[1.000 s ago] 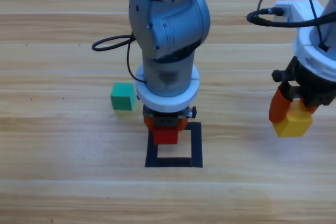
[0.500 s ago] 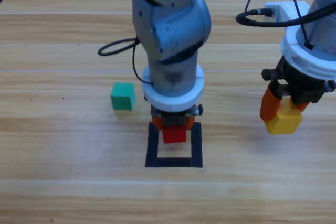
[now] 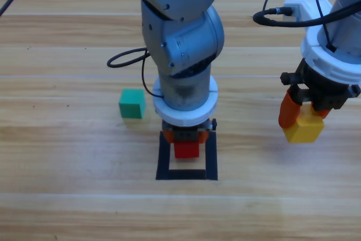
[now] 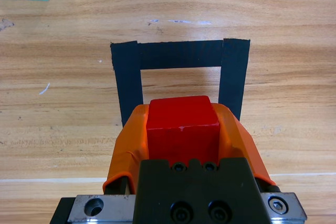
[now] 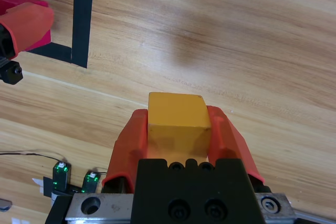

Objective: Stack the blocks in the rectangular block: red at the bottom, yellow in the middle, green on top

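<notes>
**Three cameras, one shared frame**

The high view looks straight down from afar. Each wrist view looks close along its own jaws. All three share the black tape frame (image 3: 186,159) (image 4: 180,77) (image 5: 73,19), at 11 o'clock in the right wrist view.

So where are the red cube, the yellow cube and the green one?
red cube (image 4: 182,121), left wrist view, its top face
yellow cube (image 5: 175,111), right wrist view, its top face
green cube (image 3: 132,104), high view, its top face

L arm (image 3: 181,71) over frame (image 3: 211,156); R side free
</notes>
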